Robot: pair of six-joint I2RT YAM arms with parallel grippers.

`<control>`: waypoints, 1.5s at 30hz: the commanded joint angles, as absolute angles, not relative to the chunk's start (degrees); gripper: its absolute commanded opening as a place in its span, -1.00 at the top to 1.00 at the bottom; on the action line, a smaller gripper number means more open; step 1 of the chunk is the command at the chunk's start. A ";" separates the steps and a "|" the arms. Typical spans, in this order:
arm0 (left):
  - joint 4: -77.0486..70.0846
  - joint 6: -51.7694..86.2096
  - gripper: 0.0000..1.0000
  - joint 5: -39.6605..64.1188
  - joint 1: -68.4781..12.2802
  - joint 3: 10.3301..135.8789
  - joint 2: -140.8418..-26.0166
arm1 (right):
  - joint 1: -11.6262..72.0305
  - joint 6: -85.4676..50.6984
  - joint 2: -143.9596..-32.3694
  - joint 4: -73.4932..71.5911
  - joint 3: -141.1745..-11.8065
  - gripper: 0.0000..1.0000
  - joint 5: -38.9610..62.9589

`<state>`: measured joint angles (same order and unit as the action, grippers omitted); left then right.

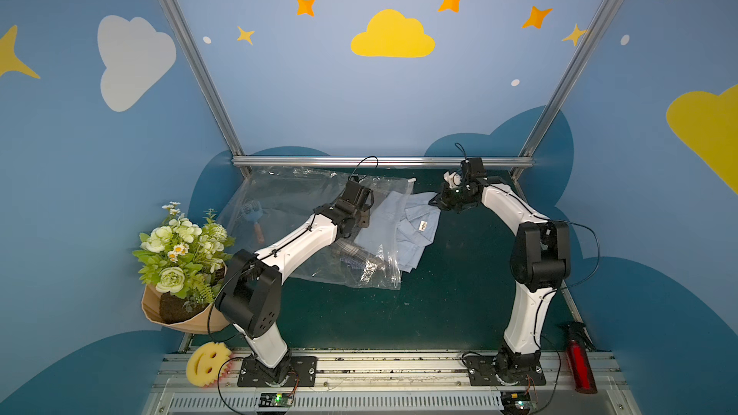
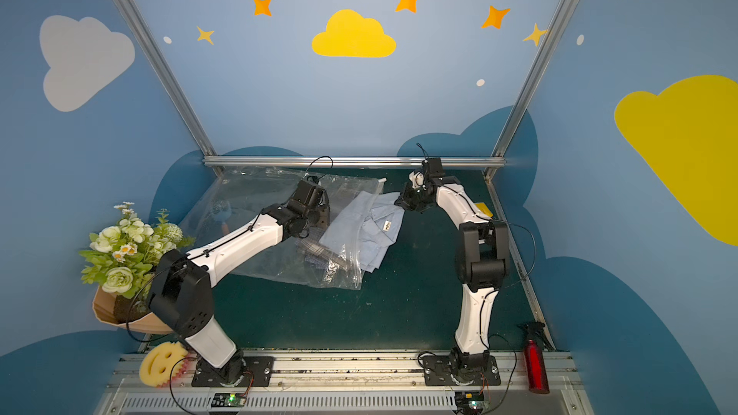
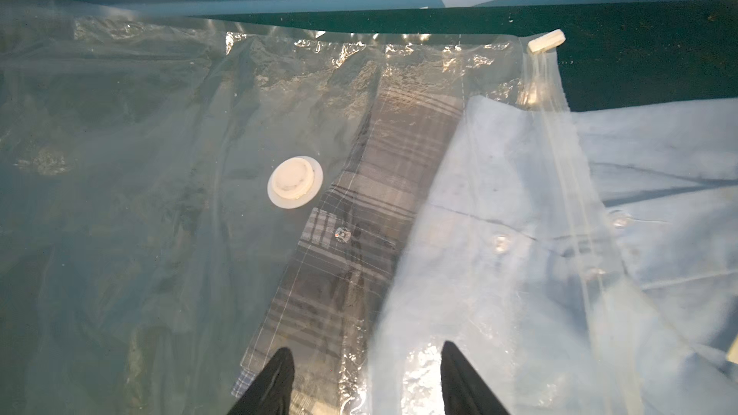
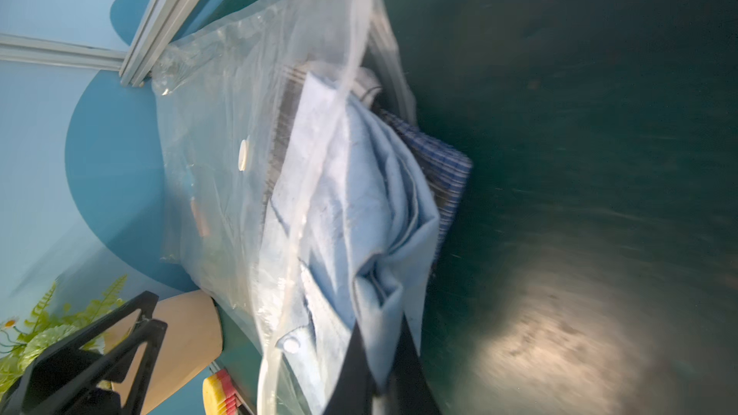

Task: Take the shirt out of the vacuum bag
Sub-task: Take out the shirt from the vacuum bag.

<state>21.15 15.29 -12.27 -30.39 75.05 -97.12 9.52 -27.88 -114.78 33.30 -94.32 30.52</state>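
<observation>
The clear vacuum bag [image 1: 287, 201] lies flat at the back of the green table, its round white valve [image 3: 294, 182] facing up and its white slider clip [image 3: 546, 41] at the far corner. The light blue shirt [image 1: 415, 225] sticks partly out of the bag's open right edge. My right gripper [image 4: 381, 357] is shut on a fold of the shirt just outside that edge. My left gripper [image 3: 369, 373] hovers open over the bag, above a plaid garment [image 3: 359, 233] and the shirt's covered part, with nothing between its fingers.
A blue brush [image 1: 255, 213] lies inside the bag at the left. A flower bouquet [image 1: 183, 249] and a yellow smiley sponge [image 1: 207, 361] sit at the front left, a red bottle [image 1: 579, 365] at the front right. An aluminium rail [image 1: 383, 161] bounds the back.
</observation>
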 commanded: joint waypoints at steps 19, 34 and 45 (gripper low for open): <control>23.12 15.53 -0.22 -8.53 -31.33 78.41 -101.86 | -2.85 -8.29 -114.31 46.75 -94.40 1.00 26.62; 25.72 14.16 -0.44 0.71 -37.98 88.26 -108.63 | -8.36 -0.01 -124.02 51.95 -103.27 1.00 18.81; 27.68 13.73 -0.47 11.73 -42.23 97.17 -117.53 | -11.34 6.63 -130.15 53.55 -114.23 1.00 16.86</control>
